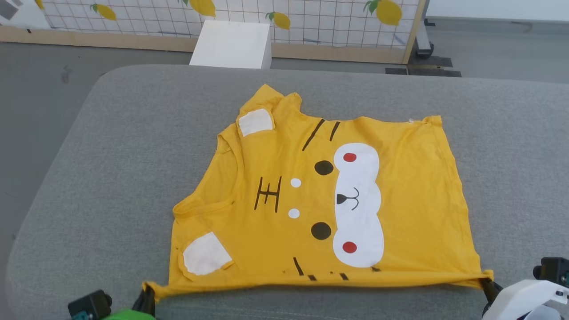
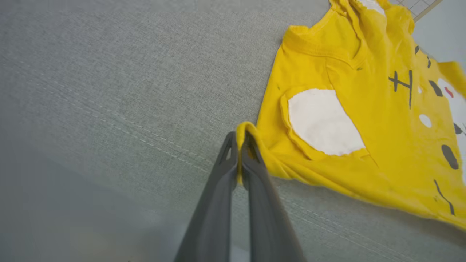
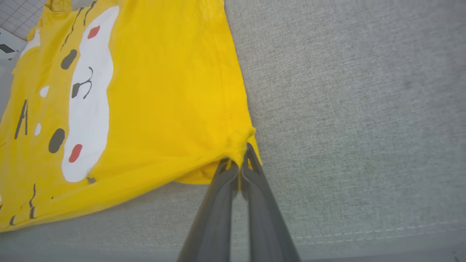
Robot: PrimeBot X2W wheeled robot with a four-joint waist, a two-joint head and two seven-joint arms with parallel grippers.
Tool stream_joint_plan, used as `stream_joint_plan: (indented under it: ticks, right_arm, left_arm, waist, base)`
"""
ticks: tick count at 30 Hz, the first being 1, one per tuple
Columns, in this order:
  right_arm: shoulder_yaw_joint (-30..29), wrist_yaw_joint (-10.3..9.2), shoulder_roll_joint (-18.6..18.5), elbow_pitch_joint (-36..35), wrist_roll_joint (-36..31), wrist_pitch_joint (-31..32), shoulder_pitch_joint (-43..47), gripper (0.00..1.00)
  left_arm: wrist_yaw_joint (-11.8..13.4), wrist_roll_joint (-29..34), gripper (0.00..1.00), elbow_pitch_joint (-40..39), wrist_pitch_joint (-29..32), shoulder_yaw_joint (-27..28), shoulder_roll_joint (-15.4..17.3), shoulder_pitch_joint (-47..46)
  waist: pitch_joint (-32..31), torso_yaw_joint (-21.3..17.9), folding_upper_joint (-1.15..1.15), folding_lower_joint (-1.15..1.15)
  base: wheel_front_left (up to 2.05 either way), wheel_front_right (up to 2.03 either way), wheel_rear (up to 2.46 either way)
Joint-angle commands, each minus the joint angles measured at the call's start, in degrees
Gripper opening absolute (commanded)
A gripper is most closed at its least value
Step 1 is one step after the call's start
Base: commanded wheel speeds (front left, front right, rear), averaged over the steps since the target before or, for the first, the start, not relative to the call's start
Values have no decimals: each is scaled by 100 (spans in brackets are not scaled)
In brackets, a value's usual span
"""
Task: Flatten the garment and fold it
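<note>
Garment, mustard T-shirt, lies print-up at centre frame on the grey cushion, with left gripper and right gripper jaws clenched on its lower-edge corners; the flattening likely wants an even, low, outward pull without overstretching.

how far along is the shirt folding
Done: the T-shirt lies mostly flat, print up, on the grey cushion. In hand: the left pincer and right pincer are each shut on a near corner, edge stretched taut. To do: the far sleeve is crumpled, and no fold is made yet.
</note>
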Motion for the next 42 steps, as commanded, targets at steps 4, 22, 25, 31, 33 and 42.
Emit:
stream_joint_plan:
  ticks: [4, 22, 25, 31, 33, 42]
  right_arm:
    - [128, -9, -37, -239, -272, 169, -337, 0]
    - [189, -9, -37, -149, -1551, 2452, -2790, 0]
    - [221, -9, -37, -21, -1688, 2665, -3072, 0]
    - [305, -9, -37, 343, -1861, 2864, -3331, 0]
    - [292, -9, -37, 396, -1804, 2786, -3362, 2]
    - [110, -9, -37, 311, -1306, 2180, -3314, 100]
  left_arm:
    - [16, 67, 0, -408, 4, 74, 207, -392]
    - [-991, 494, 0, 420, 1488, -616, 756, -3921]
    - [-1086, 566, 0, 786, 1506, -701, 729, -4274]
    - [-1261, 635, 0, 1582, 1332, -888, 557, -4647]
    - [-1307, 623, 0, 1767, 1282, -941, 498, -4701]
    - [-1406, 602, 100, 2315, 689, -1012, 340, -4931]
  waist:
    - [156, -107, 0, 1]
    - [1741, -296, 0, 1]
    - [2023, -347, 0, 1]
    - [2298, -413, 0, 1]
    - [2296, -420, 0, 1]
    - [1630, -364, 0, 1]
  base:
    - [0, 0, 0]
    - [0, 0, 0]
    - [0, 0, 0]
    - [0, 0, 0]
    - [0, 0, 0]
    - [0, 0, 0]
